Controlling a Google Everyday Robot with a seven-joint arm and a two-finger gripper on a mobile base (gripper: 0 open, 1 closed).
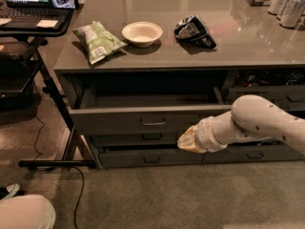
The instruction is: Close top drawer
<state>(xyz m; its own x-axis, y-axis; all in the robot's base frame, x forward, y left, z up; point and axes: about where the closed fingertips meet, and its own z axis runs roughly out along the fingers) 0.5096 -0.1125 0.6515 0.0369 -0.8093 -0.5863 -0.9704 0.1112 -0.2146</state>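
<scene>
The top drawer [119,120] is pulled out from under the grey counter. Its flat dark-grey front carries a small metal loop handle [153,123], and its plain grey inside shows behind the panel. My gripper [186,140] is on the end of the white arm [257,123], which comes in from the right. It sits in front of the cabinet, just below the right part of the drawer front and right of the handle. Its yellowish fingertips are drawn together into one tip pointing left.
On the counter lie a green chip bag [97,41], a white bowl [142,33], a dark chip bag [194,31] and cans [286,4] at the far right. Shallower drawers [152,159] sit below. A laptop stand [38,23] with floor legs and cable stands left.
</scene>
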